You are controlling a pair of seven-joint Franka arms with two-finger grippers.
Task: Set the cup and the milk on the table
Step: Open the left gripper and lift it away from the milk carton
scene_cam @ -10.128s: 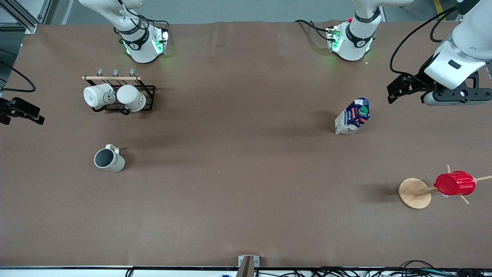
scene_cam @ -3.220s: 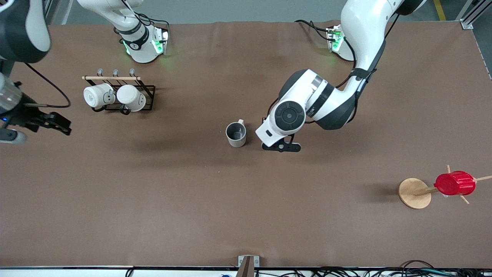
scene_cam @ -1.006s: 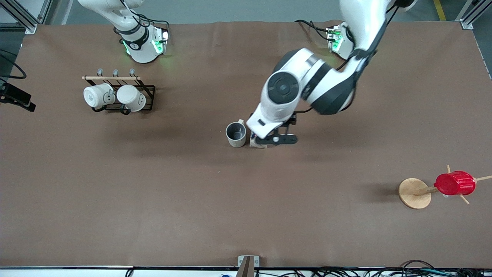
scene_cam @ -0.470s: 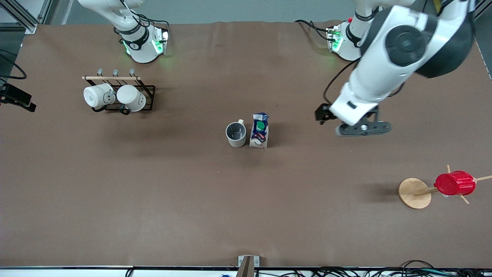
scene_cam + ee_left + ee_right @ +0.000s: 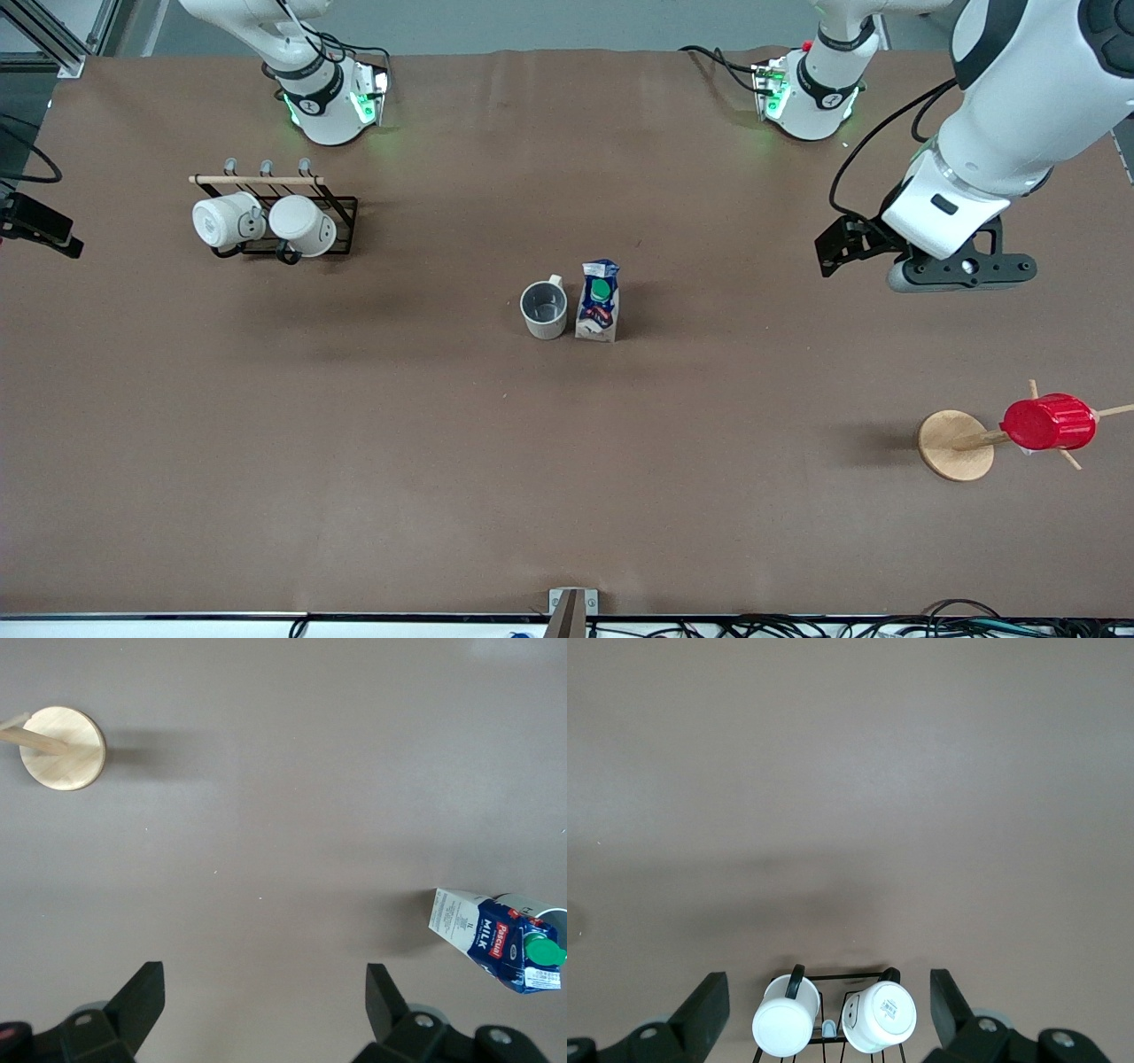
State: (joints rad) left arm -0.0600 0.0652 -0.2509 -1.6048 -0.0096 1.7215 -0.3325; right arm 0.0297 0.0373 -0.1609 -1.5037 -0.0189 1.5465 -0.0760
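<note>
The beige cup (image 5: 543, 310) with a dark grey inside stands upright near the middle of the brown table (image 5: 567, 496). The blue and white milk carton (image 5: 600, 301) stands upright right beside it, toward the left arm's end; it also shows in the left wrist view (image 5: 496, 937). My left gripper (image 5: 962, 270) is open and empty, up over bare table toward the left arm's end, well apart from the carton; its fingers (image 5: 142, 997) stand wide apart. My right gripper (image 5: 828, 1014) is open and empty, high over the mug rack; only a black part (image 5: 37, 232) of it shows at the front view's edge.
A black wire rack (image 5: 341, 213) holds two white mugs (image 5: 266, 223) near the right arm's base, also in the right wrist view (image 5: 833, 1020). A wooden mug tree (image 5: 955, 445) with a red ribbed cup (image 5: 1048, 423) stands at the left arm's end.
My left gripper has let go of the milk beside the cup, risen and swung away toward its own end. Before that, cup and milk were brought to the table's middle.
</note>
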